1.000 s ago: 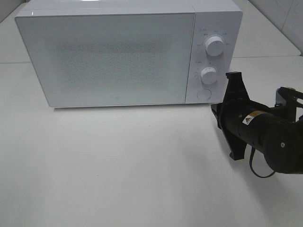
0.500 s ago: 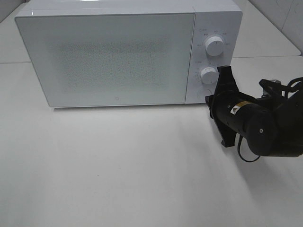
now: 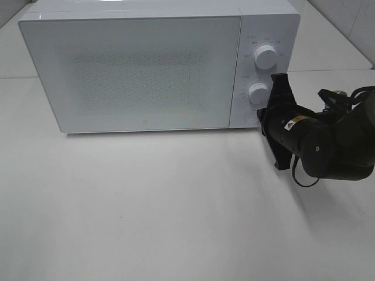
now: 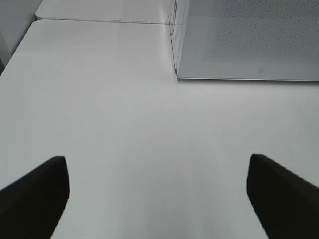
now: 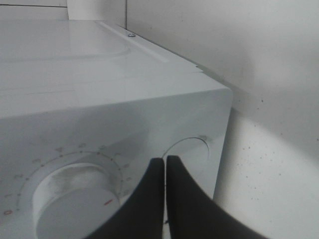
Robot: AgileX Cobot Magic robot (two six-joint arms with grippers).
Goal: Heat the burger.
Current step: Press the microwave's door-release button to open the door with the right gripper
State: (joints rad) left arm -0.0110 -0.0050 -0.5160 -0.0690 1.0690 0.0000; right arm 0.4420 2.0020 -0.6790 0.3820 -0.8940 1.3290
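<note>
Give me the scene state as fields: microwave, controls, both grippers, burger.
microwave: white, on the table, door closed
controls: upper knob, lower knob, round button under them
left gripper: open, empty, over the table near the microwave
right gripper: shut, holding nothing, tips at the panel between lower knob and round button; contact unclear
burger: not visible in any view

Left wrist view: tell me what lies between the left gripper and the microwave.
Only bare white table lies between the open left gripper and the microwave; the left wrist view shows it.
</note>
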